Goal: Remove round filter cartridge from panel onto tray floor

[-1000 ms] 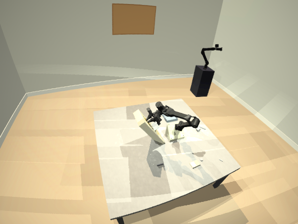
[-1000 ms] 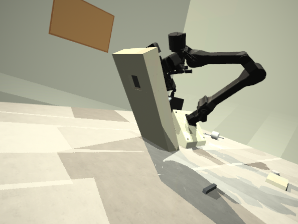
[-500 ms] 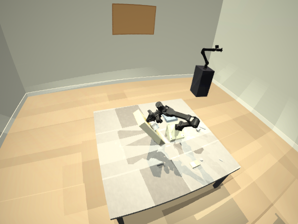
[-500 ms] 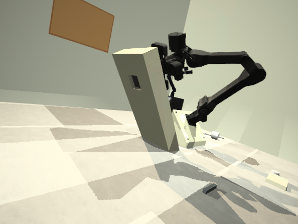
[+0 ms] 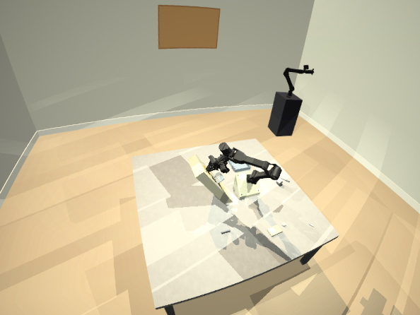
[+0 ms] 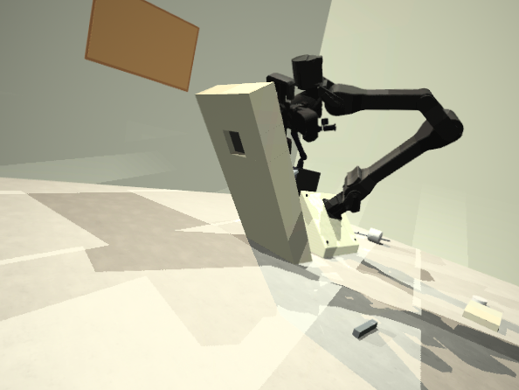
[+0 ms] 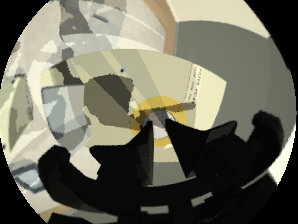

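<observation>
The service panel [image 5: 213, 187] [image 6: 266, 188] [image 7: 160, 65] is a tilted pale block. The round filter cartridge [image 7: 161, 131] shows in the wrist view as a pale disc inside a yellow ring [image 7: 181, 117] on the panel face. My gripper [image 7: 158, 122] [image 5: 208, 169] is at the panel face, its fingers close together and shut on the cartridge, with the tips at its face. The fingers hide the slots and part of the disc; whether it stands out from the panel I cannot tell. A pale blue tray [image 5: 241, 167] lies behind the panel's front side, partly under the arm.
A pale bluish box [image 5: 219, 177] [image 7: 62, 107] is close to the panel face. A cream wedge block [image 5: 244, 188] [image 6: 338, 236] stands beside the arm's base. A dark small bar [image 5: 225, 232] [image 6: 365, 329] and a cream block [image 5: 274, 231] [image 6: 482, 315] lie on the table.
</observation>
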Controlling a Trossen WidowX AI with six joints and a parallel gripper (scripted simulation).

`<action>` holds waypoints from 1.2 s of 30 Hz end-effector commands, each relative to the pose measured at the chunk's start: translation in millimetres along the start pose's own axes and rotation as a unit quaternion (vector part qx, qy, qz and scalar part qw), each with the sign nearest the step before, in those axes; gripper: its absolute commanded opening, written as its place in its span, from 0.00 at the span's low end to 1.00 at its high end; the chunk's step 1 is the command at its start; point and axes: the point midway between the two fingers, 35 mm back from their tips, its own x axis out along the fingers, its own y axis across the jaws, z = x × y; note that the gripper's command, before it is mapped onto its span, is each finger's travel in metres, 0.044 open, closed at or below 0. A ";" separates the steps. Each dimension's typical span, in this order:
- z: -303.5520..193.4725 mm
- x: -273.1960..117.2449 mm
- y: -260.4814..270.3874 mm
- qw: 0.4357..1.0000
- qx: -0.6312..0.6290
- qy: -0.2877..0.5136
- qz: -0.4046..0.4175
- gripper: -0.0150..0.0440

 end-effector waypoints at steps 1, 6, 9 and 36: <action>-5.2 -16.8 0.7 1.000 0.005 0.009 0.004 0.25; -5.4 -40.3 1.3 1.000 0.008 0.009 0.005 0.25; -3.8 -54.4 1.1 1.000 0.011 0.008 0.003 0.25; 17.6 -62.7 55.7 1.000 0.014 0.007 -0.001 0.25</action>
